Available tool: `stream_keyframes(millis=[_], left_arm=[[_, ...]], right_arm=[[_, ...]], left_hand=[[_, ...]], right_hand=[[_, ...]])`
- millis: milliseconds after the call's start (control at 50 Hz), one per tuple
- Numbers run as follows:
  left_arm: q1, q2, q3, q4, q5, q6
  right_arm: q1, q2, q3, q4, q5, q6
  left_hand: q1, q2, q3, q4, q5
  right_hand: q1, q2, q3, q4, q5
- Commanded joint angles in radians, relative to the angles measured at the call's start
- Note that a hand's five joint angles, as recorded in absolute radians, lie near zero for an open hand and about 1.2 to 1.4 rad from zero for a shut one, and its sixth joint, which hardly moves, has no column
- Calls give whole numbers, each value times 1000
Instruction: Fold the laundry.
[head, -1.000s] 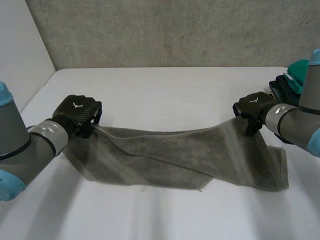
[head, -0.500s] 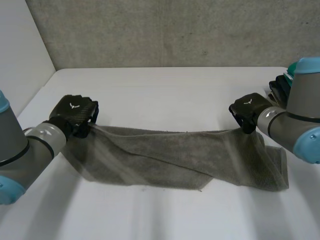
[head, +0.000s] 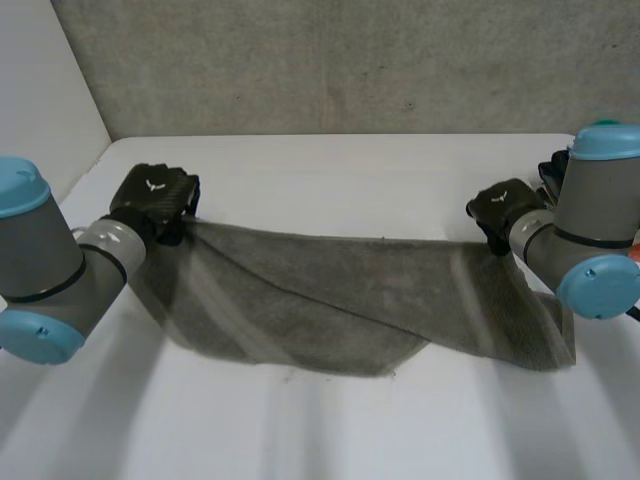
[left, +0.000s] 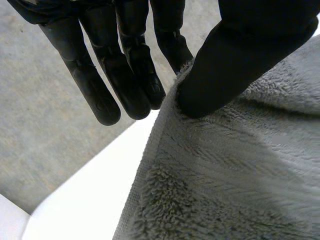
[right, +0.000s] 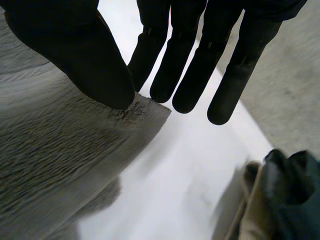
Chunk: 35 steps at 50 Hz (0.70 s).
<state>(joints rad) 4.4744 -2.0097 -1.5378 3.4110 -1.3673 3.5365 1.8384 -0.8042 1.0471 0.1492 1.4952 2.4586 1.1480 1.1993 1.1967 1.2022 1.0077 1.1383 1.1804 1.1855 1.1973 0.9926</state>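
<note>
Two towel (head: 350, 290) corners, pinched by left hand (head: 152, 200) and right hand (head: 505, 207), are off the table.

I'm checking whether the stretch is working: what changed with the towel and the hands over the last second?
The left hand moved slightly farther out over the table; the right hand barely shifted. The towel has a held edge that sagged before and now runs nearly straight between them. Unchanged: each hand pinches a top corner, and the towel's lower part lies on the table.

A rough grey concrete wall (head: 350, 70) rises beyond my white tabletop (head: 330, 190); a smooth pale wall (head: 40, 110) closes in on my left.
</note>
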Motion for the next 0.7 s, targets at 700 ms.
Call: stream_keyframes(millis=[700], left_arm=[[0, 23, -53, 17, 7, -1]], right_arm=[[-4, 89, -59, -98, -75, 13]], left_hand=[[248, 197, 200, 194, 214]], right_hand=[[258, 216, 211, 199, 229]])
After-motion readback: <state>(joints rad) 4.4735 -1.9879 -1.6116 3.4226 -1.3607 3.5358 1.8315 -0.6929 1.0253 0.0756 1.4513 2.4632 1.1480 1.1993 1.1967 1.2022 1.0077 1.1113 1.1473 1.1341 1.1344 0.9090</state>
